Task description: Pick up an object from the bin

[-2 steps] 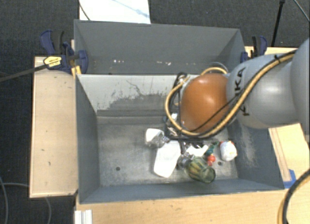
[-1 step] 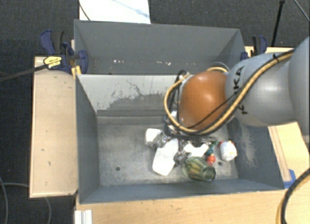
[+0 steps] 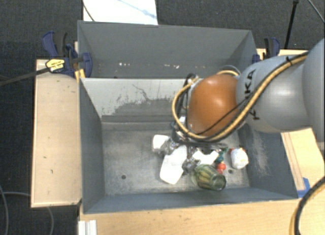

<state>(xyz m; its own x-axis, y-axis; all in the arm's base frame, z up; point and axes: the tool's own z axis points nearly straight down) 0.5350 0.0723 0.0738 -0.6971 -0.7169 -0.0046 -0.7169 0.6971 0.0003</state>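
Gripper (image 3: 187,161) low over small heap, near-right part of bin (image 3: 127,178). I cannot tell its opening or whether it has hold of anything. White flat piece (image 3: 171,171) directly beneath, extending left. Dark green ribbed cup (image 3: 209,177) just near-right, lying on side, long axis left-right. White-and-red piece (image 3: 238,158) farther right. My guess: white piece closest candidate.

Left half of the bin (image 3: 127,163) is wide open, bare floor from the far wall right to the near one, so loads of room to come down there. The clutter's bunched right of middle: a flat white piece (image 3: 171,170), a dark green striped jar-ish thing (image 3: 209,177) close to the near wall, and a small white lump (image 3: 238,159) further right. The arm's orange cover (image 3: 210,104) hangs right over that bunch.
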